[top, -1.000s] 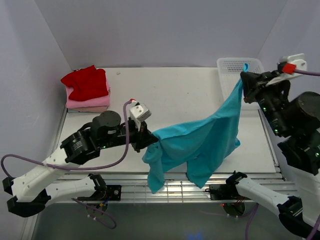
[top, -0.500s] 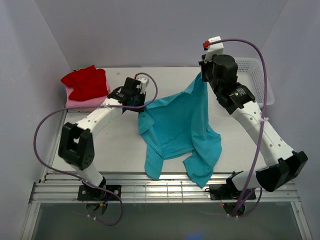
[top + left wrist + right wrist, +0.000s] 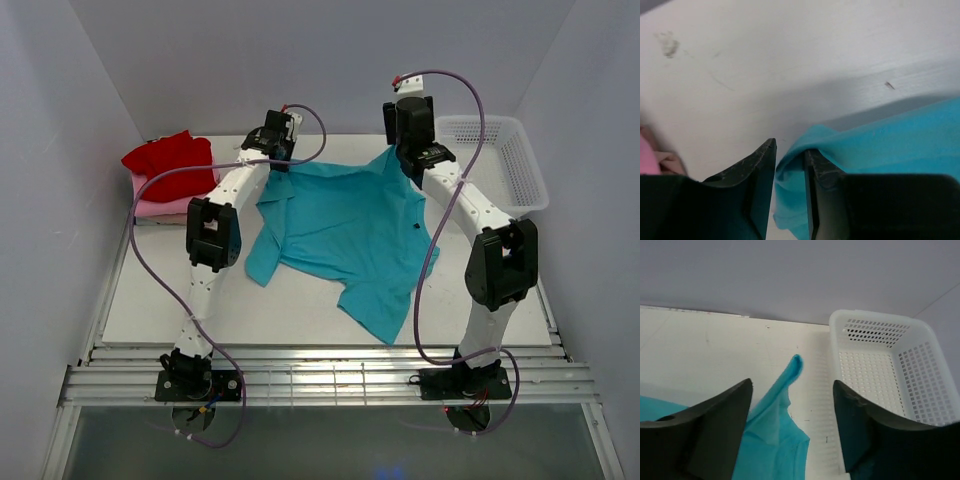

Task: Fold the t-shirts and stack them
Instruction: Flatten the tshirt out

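The teal t-shirt (image 3: 345, 225) lies spread on the table, hem end toward the back wall. My left gripper (image 3: 281, 158) is at its far left corner. In the left wrist view the jaws (image 3: 790, 147) stand slightly apart, open, with a slack fold of the teal cloth (image 3: 880, 140) between them and draped over the right finger. My right gripper (image 3: 405, 148) hovers over the far right corner, and its jaws (image 3: 792, 385) are wide open above a pointed tip of the shirt (image 3: 772, 440) that is still in the air. A red t-shirt (image 3: 172, 162) tops a pink one (image 3: 185, 205) at the back left.
The white mesh basket (image 3: 480, 122) stands at the back right, close beside my right gripper; its rim (image 3: 865, 315) shows in the right wrist view. A bit of pink cloth (image 3: 652, 155) is at the left edge of the left wrist view. The back wall is near both grippers.
Both arms carried the hanging teal shirt from the near edge to the back of the table and laid it out. Both grippers, shut on its corners before, have opened.
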### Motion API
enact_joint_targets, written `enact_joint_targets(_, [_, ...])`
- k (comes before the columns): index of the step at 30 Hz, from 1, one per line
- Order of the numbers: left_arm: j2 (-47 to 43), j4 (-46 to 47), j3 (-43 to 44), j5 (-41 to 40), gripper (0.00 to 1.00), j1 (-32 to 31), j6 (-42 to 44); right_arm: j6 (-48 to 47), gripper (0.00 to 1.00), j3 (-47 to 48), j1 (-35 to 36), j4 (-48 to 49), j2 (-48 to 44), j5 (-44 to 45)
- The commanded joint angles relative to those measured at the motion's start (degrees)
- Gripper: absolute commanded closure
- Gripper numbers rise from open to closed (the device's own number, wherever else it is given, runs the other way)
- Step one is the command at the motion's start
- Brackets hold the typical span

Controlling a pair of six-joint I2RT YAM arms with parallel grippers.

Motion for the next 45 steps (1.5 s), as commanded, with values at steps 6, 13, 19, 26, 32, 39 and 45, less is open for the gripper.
enact_joint_targets(6, [-20.90,20.29,-20.02,-21.76,0.53,0.13,-4.84,-0.71,0.18,-4.68,0.06,7.74,-5.01,2.53])
enact_joint_targets(13, [-33.93,25.61,-34.28,-23.26,0.52,-4.70,-11.61,4.29,0.25,-19.73,0.06,4.52,-18.73,-1.16])
enact_joint_targets(19, [-38.94,26.39,-47.97,-9.21,1.00,-13.40,-20.21,8.86,0.79,-21.76,0.15,-7.68,-18.92,-3.54])
enact_joint_targets(26, [-33.59,23.77,-54.24,-1.91,1.00,-17.01,-26.20,13.26,0.92,-22.11,0.15,-19.03,-15.15,-10.38])
enact_joint_targets(32, [-29.37,21.21,-56.78,0.64,1.00,-18.59,-27.70,18.53,0.92,-20.97,0.15,-24.76,-10.05,-13.03])
enact_joint_targets(39, [-29.28,21.38,-62.49,1.35,1.00,-21.31,-31.21,21.96,0.92,-23.34,0.15,-26.17,-4.77,-19.00])
enact_joint_targets(45, [-29.62,21.91,-67.59,-0.58,1.00,-27.02,-35.08,26.27,0.92,-28.43,0.15,-24.94,-4.50,-22.69])
